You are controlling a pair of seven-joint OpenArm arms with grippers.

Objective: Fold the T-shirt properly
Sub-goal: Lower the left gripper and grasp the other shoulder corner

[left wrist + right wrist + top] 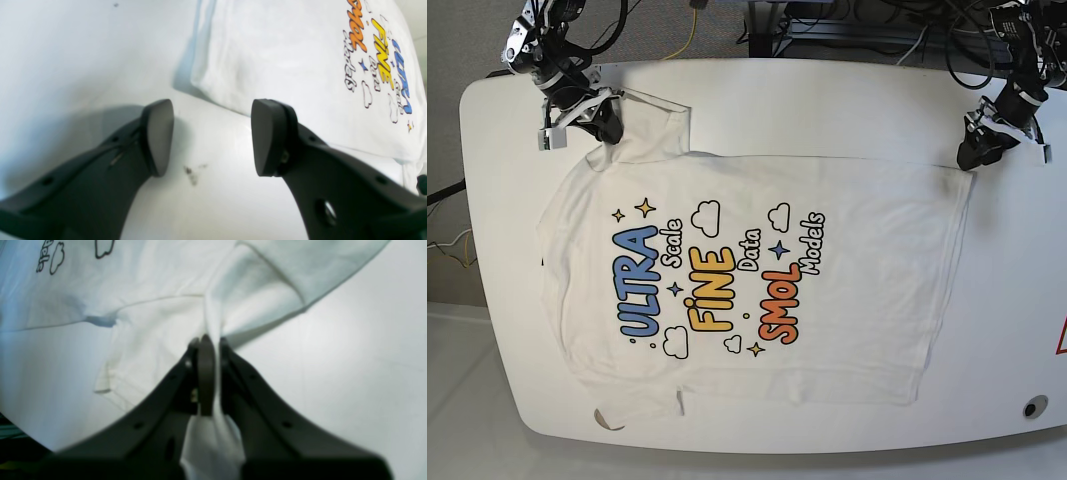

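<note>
The white T-shirt (757,270) lies spread flat on the white table (1007,300), print facing up. My right gripper (211,343) is shut on a pinched fold of its cloth, and in the base view it sits at the shirt's far left sleeve (607,135). My left gripper (213,136) is open with nothing between its fingers and hangs over bare table just short of the T-shirt's (283,60) corner. In the base view this left gripper (972,158) is by the shirt's far right corner.
Cables and equipment (827,25) run along the table's back edge. A small dark stain (191,173) marks the table under my left gripper. A round fitting (1030,407) sits at the front right, and the rounded front edge (757,452) runs close below the shirt.
</note>
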